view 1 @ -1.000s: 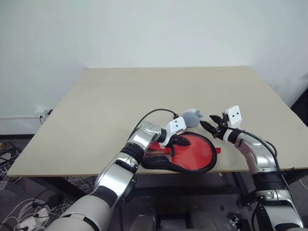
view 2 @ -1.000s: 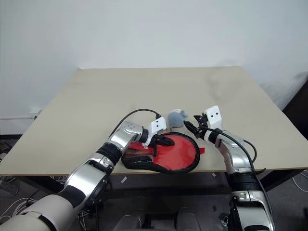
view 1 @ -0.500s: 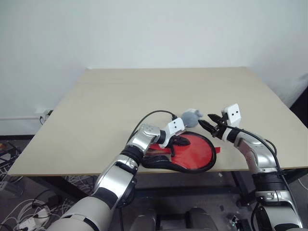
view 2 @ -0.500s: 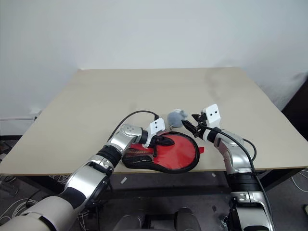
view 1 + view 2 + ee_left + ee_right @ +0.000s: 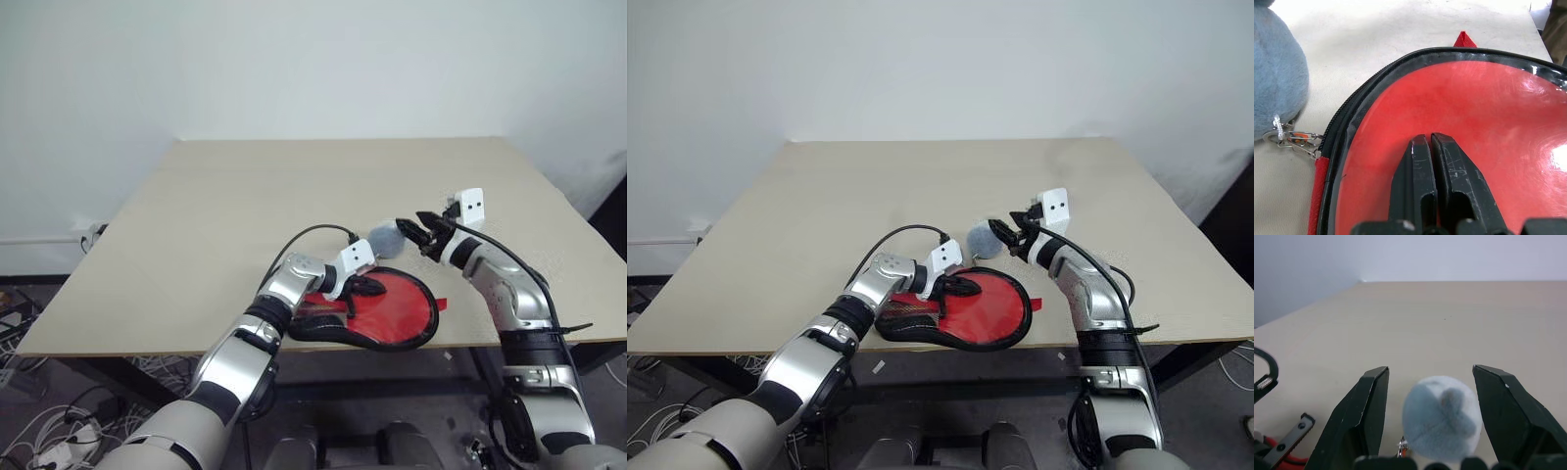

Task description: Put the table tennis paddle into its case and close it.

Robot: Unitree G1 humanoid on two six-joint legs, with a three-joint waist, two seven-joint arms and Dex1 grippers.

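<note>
The right gripper (image 5: 1430, 382) has risen toward frame centre, its fingers spread but still short of the greyish round tag (image 5: 1442, 416). The left gripper (image 5: 1431, 142), fingers pressed together, rests on the case (image 5: 397, 311) at lower centre.

My left arm and its shut fingers (image 5: 1432, 181) lie over the round part of the case (image 5: 397, 311), so I cannot tell whether the paddle sits inside. In my left wrist view the grey tag (image 5: 1276, 73) is cut off at the edge. The bench (image 5: 245, 196) runs behind my arms at its near edge.
</note>
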